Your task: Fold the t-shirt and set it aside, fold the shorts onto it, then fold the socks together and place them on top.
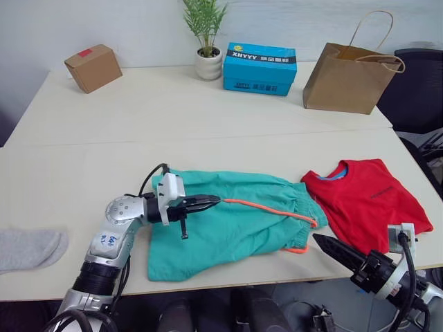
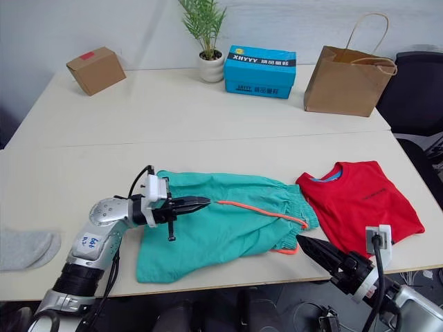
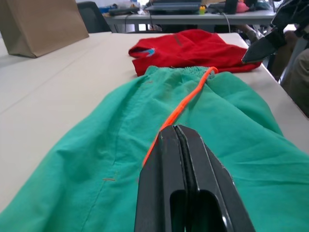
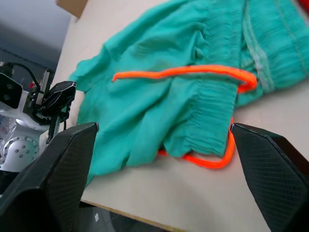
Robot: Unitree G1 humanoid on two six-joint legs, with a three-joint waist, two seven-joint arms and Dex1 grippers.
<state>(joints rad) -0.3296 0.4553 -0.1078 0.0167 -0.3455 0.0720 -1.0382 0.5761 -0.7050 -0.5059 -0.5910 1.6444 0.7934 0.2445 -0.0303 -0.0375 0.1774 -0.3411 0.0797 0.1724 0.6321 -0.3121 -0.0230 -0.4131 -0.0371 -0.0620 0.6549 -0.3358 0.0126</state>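
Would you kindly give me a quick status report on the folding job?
Left gripper shut, over the shorts. Right gripper open at the table edge by the waistband. T-shirt folded aside; socks unfolded, far left. Nothing in the way.

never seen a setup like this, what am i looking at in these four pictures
A two-armed robot is working at a pale table. Two pictures come from cameras on its head, two from cameras on its wrists. The left gripper, fingers shut with nothing seen between them, is over the teal-green cloth shorts beside their neon orange drawstring. The right gripper is open at the table's near edge. The bright red t-shirt lies folded to the right, light grey socks far left.
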